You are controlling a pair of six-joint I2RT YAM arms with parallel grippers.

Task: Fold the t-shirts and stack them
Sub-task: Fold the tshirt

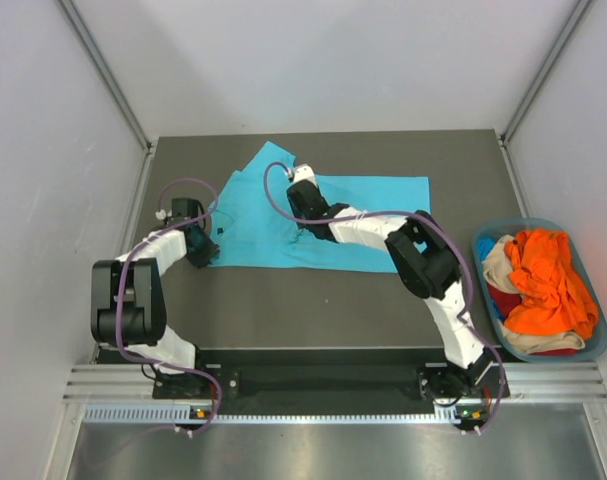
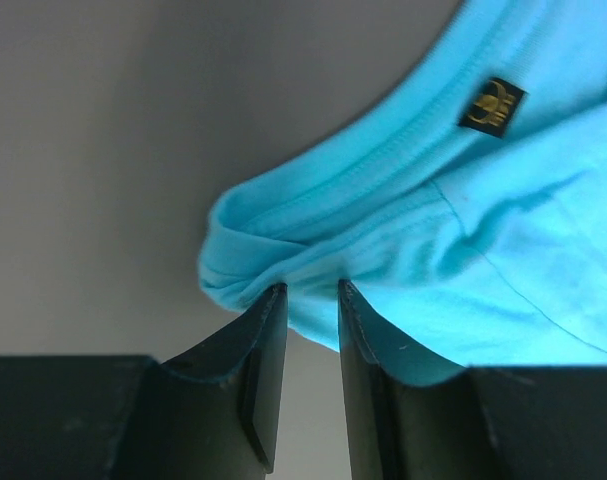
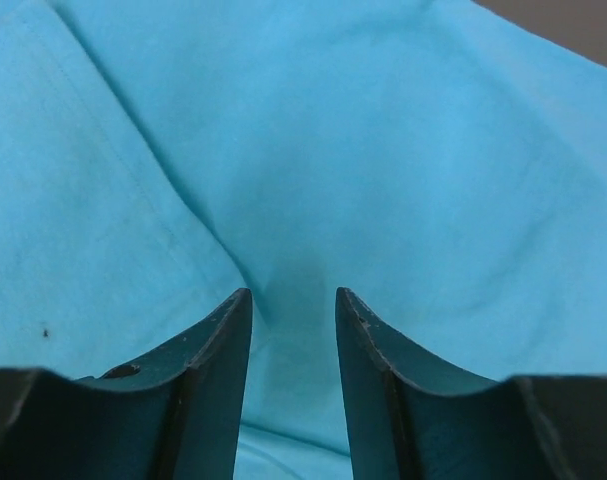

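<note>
Turquoise t-shirt (image 1: 373, 215): spread flat on the desk (image 1: 283, 310), long axis left to right.
Left jaws (image 2: 313, 295): at its left hem, a narrow gap, folded hem across the tips; I cannot tell whether I am pinching it.
Right jaws (image 3: 293, 300): on its middle, standing apart, tips on cloth.
Basket (image 1: 595, 345): right of the shirt, holding orange shirt (image 1: 548, 280), red shirt (image 1: 503, 300), beige shirt (image 1: 497, 262).

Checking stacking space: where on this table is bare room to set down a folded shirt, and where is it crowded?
Bare mat: the near strip between the turquoise t-shirt and the mat's front edge, and the right side between shirt and basket. Crowded: mid-table, where the left arm and right arm meet the shirt.
</note>
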